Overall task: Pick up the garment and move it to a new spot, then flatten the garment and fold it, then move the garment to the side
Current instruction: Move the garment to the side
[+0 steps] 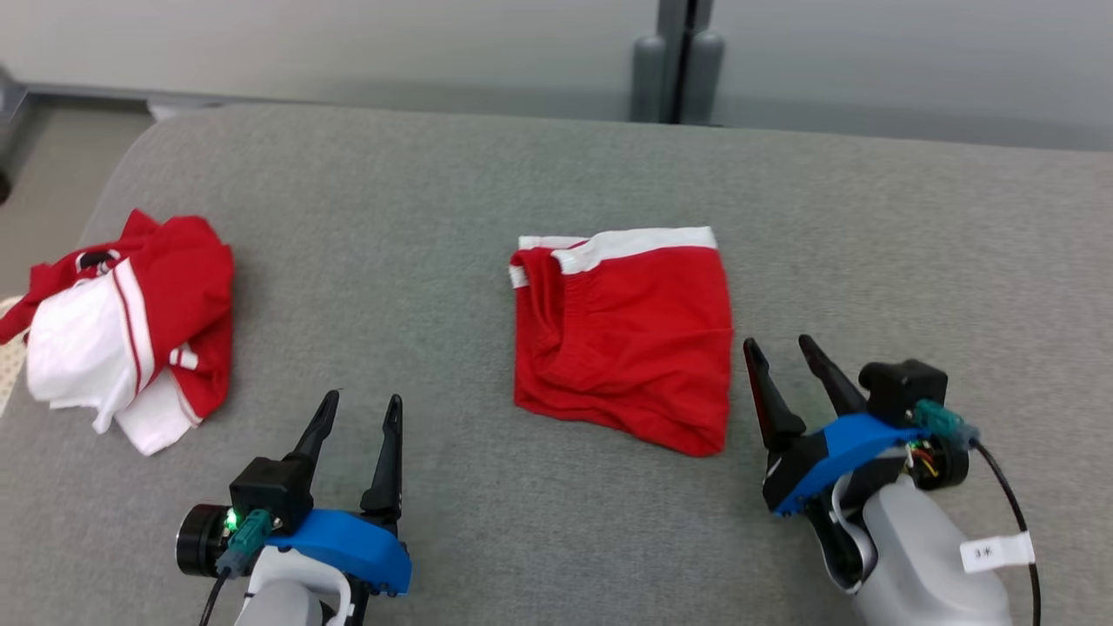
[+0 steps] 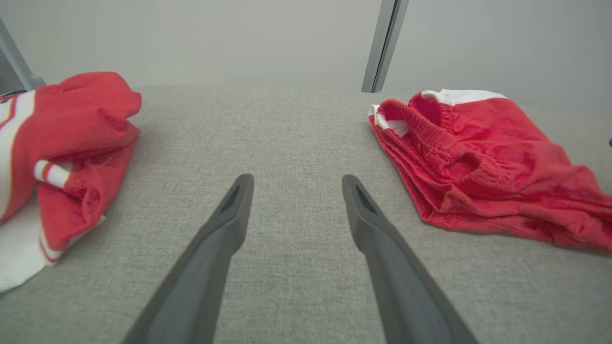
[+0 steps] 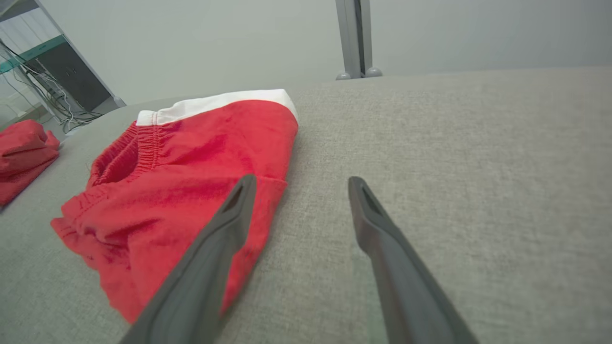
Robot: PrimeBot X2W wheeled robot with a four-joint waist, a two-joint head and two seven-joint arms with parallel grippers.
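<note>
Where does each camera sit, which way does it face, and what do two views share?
Head view: on the head, facing down at the grey surface; left gripper and right gripper show, open.
Left wrist view: left wrist, facing along its fingers across that surface.
Right wrist view: right wrist, fingers beside the red shorts.
Shared: all three show the red shorts.

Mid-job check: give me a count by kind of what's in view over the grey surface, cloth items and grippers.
Folded red shorts with white waistband: 1
Crumpled red and white garment pile: 1 (how many pieces are in it cannot be told)
Open grippers: 2, left gripper and right gripper
Total: 4
</note>
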